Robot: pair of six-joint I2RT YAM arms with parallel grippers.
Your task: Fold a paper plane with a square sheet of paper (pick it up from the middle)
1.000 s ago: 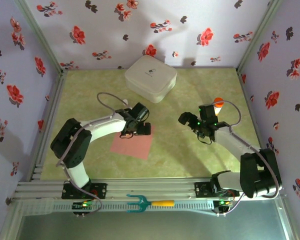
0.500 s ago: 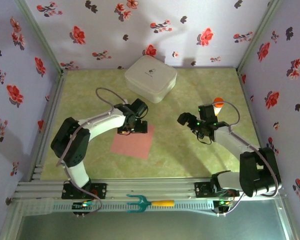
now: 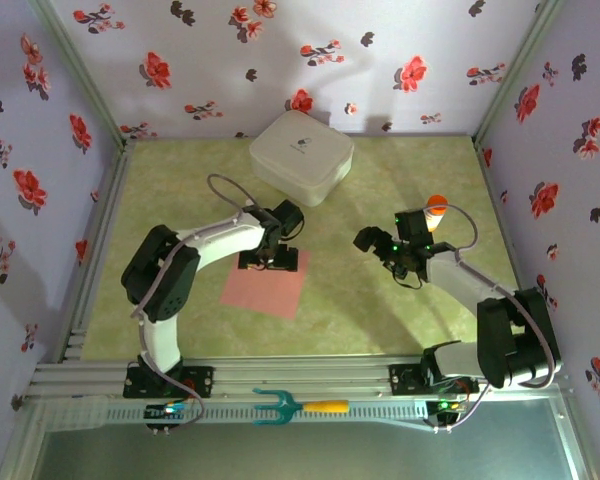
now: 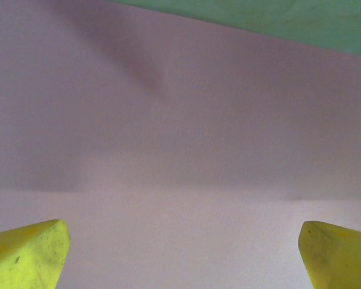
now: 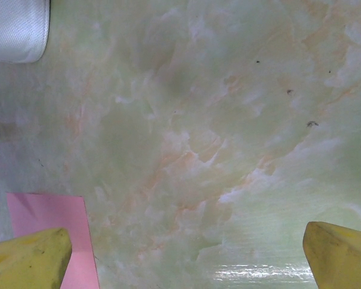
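Observation:
The square sheet of paper [image 3: 265, 289] lies flat on the green table, pink-red, left of centre. My left gripper [image 3: 271, 262] points down over the sheet's far edge, open, its yellow fingertips [image 4: 25, 256] spread wide just above the paper [image 4: 180, 150] with nothing between them. My right gripper [image 3: 382, 257] hovers open to the right of the sheet, over bare table. In the right wrist view its gripper [image 5: 183, 259] is empty and a corner of the paper [image 5: 53, 215] shows at the lower left. No paper plane is in view.
A white rounded box [image 3: 301, 156] stands at the back centre; its corner [image 5: 15, 27] shows in the right wrist view. An orange-capped bottle [image 3: 436, 208] stands behind the right wrist. A teal fork tool [image 3: 280, 405] lies on the front rail. Floral walls enclose the table.
My left gripper has turned and come down close over the far part of the paper, staying open. The right arm has barely moved.

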